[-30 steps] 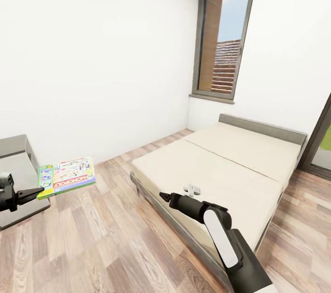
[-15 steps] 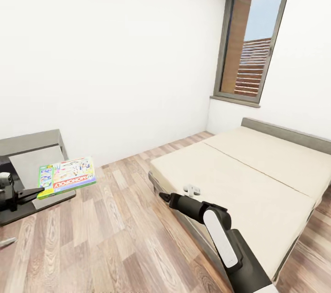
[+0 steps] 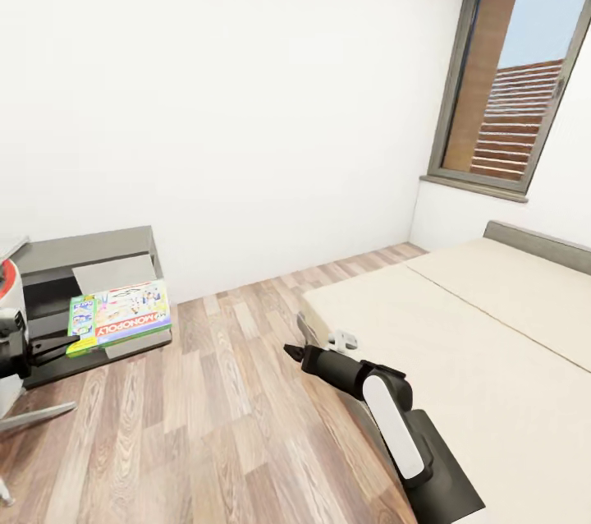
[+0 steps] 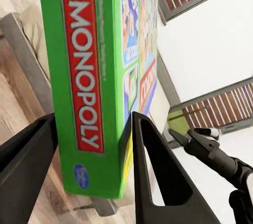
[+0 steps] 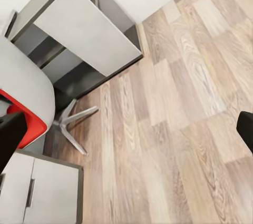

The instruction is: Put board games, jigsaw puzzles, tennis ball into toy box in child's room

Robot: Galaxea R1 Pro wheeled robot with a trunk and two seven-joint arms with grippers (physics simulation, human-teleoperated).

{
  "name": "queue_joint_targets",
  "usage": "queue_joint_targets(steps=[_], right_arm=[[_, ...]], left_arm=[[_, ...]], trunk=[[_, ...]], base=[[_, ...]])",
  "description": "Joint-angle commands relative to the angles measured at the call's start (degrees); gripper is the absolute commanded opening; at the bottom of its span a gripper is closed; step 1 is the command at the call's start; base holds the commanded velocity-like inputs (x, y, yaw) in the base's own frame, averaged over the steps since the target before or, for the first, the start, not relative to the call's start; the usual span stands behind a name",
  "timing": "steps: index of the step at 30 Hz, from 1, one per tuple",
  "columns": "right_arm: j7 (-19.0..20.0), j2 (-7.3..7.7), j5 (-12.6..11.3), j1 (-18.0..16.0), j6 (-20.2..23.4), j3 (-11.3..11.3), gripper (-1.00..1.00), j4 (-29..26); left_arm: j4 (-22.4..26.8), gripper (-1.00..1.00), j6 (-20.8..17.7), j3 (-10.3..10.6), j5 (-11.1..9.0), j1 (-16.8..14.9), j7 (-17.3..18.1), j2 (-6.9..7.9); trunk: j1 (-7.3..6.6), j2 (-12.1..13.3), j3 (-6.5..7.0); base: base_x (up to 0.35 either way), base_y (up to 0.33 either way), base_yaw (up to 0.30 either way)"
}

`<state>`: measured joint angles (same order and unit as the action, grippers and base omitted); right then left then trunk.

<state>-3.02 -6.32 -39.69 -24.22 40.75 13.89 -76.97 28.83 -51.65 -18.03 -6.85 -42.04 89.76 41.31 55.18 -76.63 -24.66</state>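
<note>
**Carrying the game away from the bed**

White walls and wood-plank floor (image 3: 230, 417) have swung sideways: the robot is turning from the beige bed (image 3: 460, 343) toward the low dark-grey cabinet (image 3: 90, 261). Left gripper (image 3: 61, 341) clamps the green-white-red Monopoly box (image 3: 120, 314) between its jaws. Right gripper (image 3: 290, 351) hangs empty, jaws spread. A red-and-white swivel chair (image 5: 31, 103) stands ahead.

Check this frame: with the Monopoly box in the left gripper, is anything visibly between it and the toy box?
Can't be judged: the toy box isn't visible here. The left gripper holds the Monopoly box over wood floor, with a low dark cabinet behind it.
</note>
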Motion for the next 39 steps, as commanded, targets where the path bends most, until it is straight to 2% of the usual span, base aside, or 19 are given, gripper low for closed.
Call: queue_joint_targets(steps=[1,7,16,29,34,35,38,39], right_arm=[[-0.3,0.0,-0.4,0.0,0.2,0.0,1.0,-0.1],[-0.3,0.08,-0.4,0.0,0.2,0.0,1.0,-0.3],[-0.3,0.22,-0.4,0.0,0.2,-0.1,1.0,-0.2],[-0.3,0.3,-0.3,0.0,0.2,-0.1,1.0,0.2],[-0.3,0.81,-0.3,-0.1,0.1,-0.7,1.0,0.3],[-0.3,1.11,-0.3,-0.1,0.1,-0.9,1.0,0.3],[-0.3,2.92,-0.4,-0.1,0.0,-2.3,1.0,0.4],[-0.3,3.6,-0.5,-0.1,-0.5,-3.1,1.0,0.4]], left_arm=[[0.0,-1.0,-0.6,-0.1,-0.1,-0.1,0.2,0.0],[0.0,-1.0,-0.6,-0.1,-0.1,-0.1,0.2,-0.08],[0.0,-1.0,-0.7,-0.2,-0.1,-0.1,0.2,-0.03],[0.1,-1.0,-0.7,0.3,-0.1,-0.1,0.2,-0.51],[0.4,-1.0,-0.8,5.0,0.1,-0.1,0.2,-2.54],[0.6,-1.0,-0.8,5.7,0.1,-0.1,-0.7,-2.99],[2.0,-1.0,-0.9,6.6,0.1,-0.1,-6.1,-4.89],[2.9,-1.0,-0.9,6.8,0.1,-0.1,-9.3,-6.03]], trunk=[[0.03,0.0,-0.07],[0.03,0.0,-0.07],[0.03,0.0,-0.07],[-2.82,5.2,2.27],[-3.92,7.2,3.17],[-4.14,7.6,3.35],[-4.8,8.8,3.88],[-5.02,9.2,4.06]], base=[[0.32,0.0,0.292],[0.304,0.0,0.292],[0.039,0.0,0.292],[0.001,0.0,0.292],[0.0,0.0,0.292],[0.0,0.0,0.292],[0.0,0.0,0.292],[0.0,0.0,0.293]])
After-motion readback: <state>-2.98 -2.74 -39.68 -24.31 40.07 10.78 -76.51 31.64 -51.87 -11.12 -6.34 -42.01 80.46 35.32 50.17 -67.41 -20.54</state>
